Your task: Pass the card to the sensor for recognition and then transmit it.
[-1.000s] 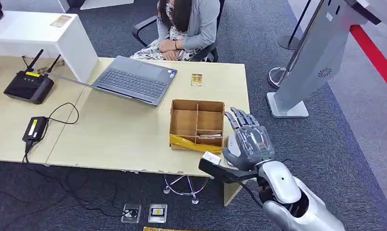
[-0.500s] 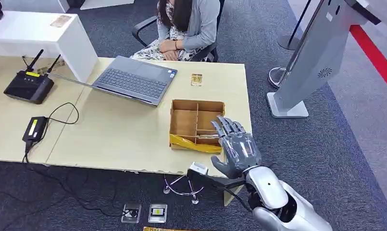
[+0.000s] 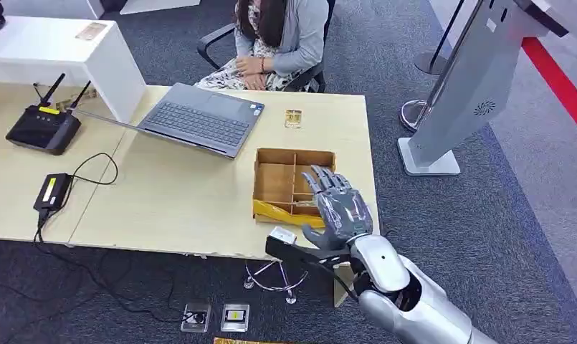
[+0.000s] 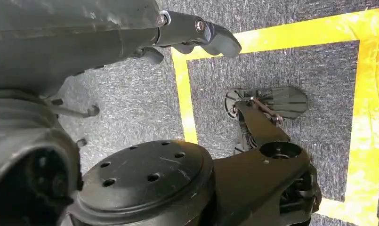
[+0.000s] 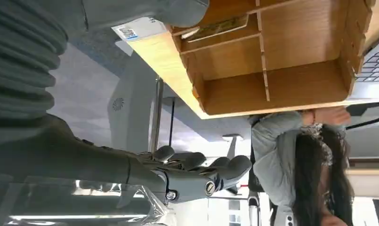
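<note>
Right hand (image 3: 337, 206), silver-grey with dark fingers: shifted leftward and toward the table since the earlier frames, when it hung off the table's right edge beside the box; it now hovers over the right-hand compartments of the box, fingers spread and extended, holding nothing. Open-topped brown cardboard box with dividers and a strip of yellow tape along its near wall (image 3: 278, 185): unmoved on the pale wooden table (image 3: 178, 201), near its front right corner. Thin card lying flat in a narrow compartment of the box (image 5: 220, 27): seen in the right wrist view close beneath the thick grey thumb, apart from the fingers (image 5: 225, 170), which stretch out well above the box and clear of it; in the head view the hand covers only the right end of that compartment. Small gold-patterned rectangular item (image 3: 293, 119): flat on the table beyond the box, near the far edge, unchanged. Grey open laptop (image 3: 199, 118): left of that item, unchanged. Seated person in a grey top (image 3: 282, 36): behind the table, hands in lap. Black router with antennas (image 3: 43, 127) and black power adapter with cable (image 3: 51, 192): on the adjoining table to the left. Grey slanted kiosk stand (image 3: 464, 86): on the carpet to the right. Left hand (image 4: 197, 35): seen from its wrist camera above grey carpet marked with yellow tape (image 4: 185, 99); its fingers are open and extended.
</note>
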Controlling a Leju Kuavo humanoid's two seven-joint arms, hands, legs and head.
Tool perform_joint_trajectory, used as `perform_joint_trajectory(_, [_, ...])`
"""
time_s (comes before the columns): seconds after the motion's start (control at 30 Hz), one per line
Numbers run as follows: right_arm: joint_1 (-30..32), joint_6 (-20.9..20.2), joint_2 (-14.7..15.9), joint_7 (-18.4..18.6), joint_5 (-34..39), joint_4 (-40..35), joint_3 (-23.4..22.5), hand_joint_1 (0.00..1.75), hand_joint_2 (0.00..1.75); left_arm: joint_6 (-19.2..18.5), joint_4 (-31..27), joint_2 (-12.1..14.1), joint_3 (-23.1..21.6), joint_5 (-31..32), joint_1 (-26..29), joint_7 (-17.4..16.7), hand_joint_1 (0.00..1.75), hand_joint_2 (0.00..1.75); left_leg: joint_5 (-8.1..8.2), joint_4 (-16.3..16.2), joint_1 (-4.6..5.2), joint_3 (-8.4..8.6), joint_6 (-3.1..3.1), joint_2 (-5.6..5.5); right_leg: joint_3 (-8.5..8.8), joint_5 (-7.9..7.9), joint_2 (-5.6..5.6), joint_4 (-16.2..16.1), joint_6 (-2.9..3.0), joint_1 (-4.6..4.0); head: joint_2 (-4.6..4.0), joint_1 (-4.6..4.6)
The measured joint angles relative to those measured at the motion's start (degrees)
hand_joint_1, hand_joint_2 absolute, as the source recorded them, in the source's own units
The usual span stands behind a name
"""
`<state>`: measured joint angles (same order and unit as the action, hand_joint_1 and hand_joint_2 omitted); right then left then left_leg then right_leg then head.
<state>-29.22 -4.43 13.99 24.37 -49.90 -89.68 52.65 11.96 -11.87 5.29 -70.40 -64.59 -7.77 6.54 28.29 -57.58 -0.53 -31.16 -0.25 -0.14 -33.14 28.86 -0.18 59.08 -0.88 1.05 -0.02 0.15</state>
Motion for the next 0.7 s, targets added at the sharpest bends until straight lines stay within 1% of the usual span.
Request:
perform_joint_trajectory(0.17, [-1.9, 2.93, -2.66, -1.92, 0.13, 5.63, 0.04, 0.0, 1.75, 0.22, 0.0, -0.09, 0.0, -0.09, -0.05, -0.04, 0.0, 0.0, 0.0, 0.0, -0.02, -0.01, 0.0, 0.0, -0.02, 0.0, 0.01, 0.0, 0.01, -0.02, 0.02, 0.0])
perform_joint_trajectory(0.3, [-3.04, 4.48, -4.8, -2.93, 0.39, 10.33, 0.11, 0.0, 1.75, 0.61, 0.0, -0.33, 0.0, -0.28, -0.06, -0.04, 0.0, 0.0, 0.0, 0.0, -0.02, -0.01, 0.0, -0.02, -0.01, 0.01, -0.01, 0.01, 0.01, -0.02, 0.0, -0.02])
perform_joint_trajectory(0.47, [-3.44, 5.11, -6.71, -3.37, 0.72, 14.86, 0.11, 0.0, 1.75, 0.53, 0.0, -0.37, 0.0, -0.26, -0.05, -0.13, 0.0, 0.0, 0.0, 0.0, -0.02, -0.01, 0.0, -0.02, -0.01, 0.01, -0.01, 0.0, 0.01, -0.02, 0.0, 0.0])
perform_joint_trajectory(0.7, [-3.58, 5.42, -7.91, -3.43, 0.85, 18.51, 0.09, 0.0, 1.75, 0.35, 0.0, -0.37, 0.0, -0.26, -0.05, -0.15, 0.0, 0.0, 0.0, 0.0, -0.02, -0.02, 0.0, -0.02, -0.02, 0.01, -0.01, 0.0, 0.01, -0.02, 0.02, 0.0])
